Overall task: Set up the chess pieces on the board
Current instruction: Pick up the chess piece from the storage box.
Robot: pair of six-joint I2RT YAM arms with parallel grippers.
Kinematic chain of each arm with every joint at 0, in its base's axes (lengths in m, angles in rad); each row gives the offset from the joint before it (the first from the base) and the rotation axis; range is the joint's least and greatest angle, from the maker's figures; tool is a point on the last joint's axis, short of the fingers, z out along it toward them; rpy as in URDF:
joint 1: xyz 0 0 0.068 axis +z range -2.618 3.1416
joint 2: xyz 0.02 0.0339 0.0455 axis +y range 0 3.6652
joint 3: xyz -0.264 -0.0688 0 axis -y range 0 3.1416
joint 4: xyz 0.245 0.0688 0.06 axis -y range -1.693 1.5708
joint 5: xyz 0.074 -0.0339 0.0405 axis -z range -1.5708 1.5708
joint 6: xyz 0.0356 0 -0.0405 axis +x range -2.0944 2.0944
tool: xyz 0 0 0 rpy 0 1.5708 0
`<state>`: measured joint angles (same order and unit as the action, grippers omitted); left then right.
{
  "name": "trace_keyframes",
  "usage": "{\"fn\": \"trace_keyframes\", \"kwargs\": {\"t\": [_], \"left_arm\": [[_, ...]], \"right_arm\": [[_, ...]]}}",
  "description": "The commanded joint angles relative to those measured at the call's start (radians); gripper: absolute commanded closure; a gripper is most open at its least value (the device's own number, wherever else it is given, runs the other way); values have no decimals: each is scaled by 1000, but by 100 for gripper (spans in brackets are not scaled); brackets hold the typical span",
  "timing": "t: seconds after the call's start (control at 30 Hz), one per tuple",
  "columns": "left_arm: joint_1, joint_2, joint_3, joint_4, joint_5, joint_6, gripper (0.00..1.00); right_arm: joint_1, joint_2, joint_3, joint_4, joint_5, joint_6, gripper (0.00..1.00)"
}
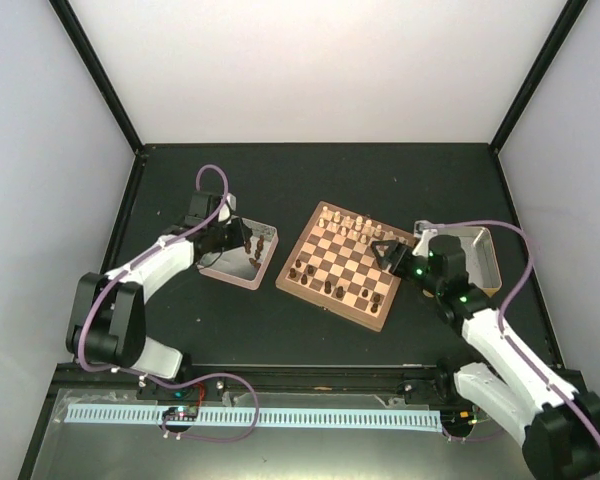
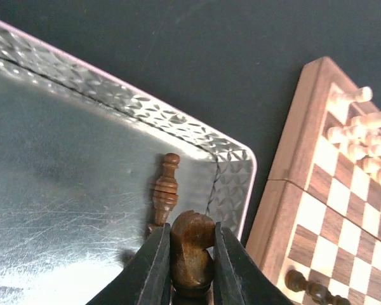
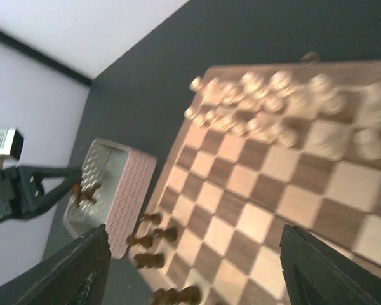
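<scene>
My left gripper (image 2: 190, 232) is shut on a dark brown knight (image 2: 192, 254), held just above the far part of the left metal tray (image 2: 82, 159). Another dark piece (image 2: 166, 187) lies in that tray just beyond the knight. The board (image 1: 345, 265) lies at the table's middle, with several dark pieces (image 1: 320, 280) along its near side. My right gripper (image 1: 388, 252) hovers open and empty over the board's right part. In the right wrist view the gripper (image 3: 197, 279) is above the board (image 3: 273, 197), with the dark pieces (image 3: 149, 241) to the left.
Cream-white chessmen (image 1: 350, 225) stand in rows along the board's far side. A second metal tray (image 1: 480, 255) sits right of the board, behind my right arm. Black frame posts and white walls enclose the dark table.
</scene>
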<state>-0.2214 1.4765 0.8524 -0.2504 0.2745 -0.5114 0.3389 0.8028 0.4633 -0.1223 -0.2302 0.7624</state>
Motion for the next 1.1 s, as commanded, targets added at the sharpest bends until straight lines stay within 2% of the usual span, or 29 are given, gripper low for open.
{"fn": "trace_keyframes", "kwargs": {"t": [0.0,0.2,0.33,0.47,0.63,0.73,0.9,1.07], "left_arm": [[7,-95,-16,51,16,20,92],[9,-167,-6,-10,-13,-7,92],[16,-189,19,-72,27,-76,91],[22,-220,72,-159,60,-102,91],[48,-218,135,-271,93,-74,90],[84,-224,142,-303,129,-79,90],[129,-204,144,-312,241,-101,90],[142,-202,145,-307,310,-125,90]], "right_arm": [[62,128,60,240,-227,24,26],[263,378,275,273,-161,-6,28],[380,562,408,288,-114,-113,30],[448,717,506,359,-89,-296,32],[488,912,655,403,-156,-406,44],[513,975,674,469,-154,-504,43],[540,1044,651,624,-151,-638,38],[588,1108,648,722,-63,-784,35]]}}
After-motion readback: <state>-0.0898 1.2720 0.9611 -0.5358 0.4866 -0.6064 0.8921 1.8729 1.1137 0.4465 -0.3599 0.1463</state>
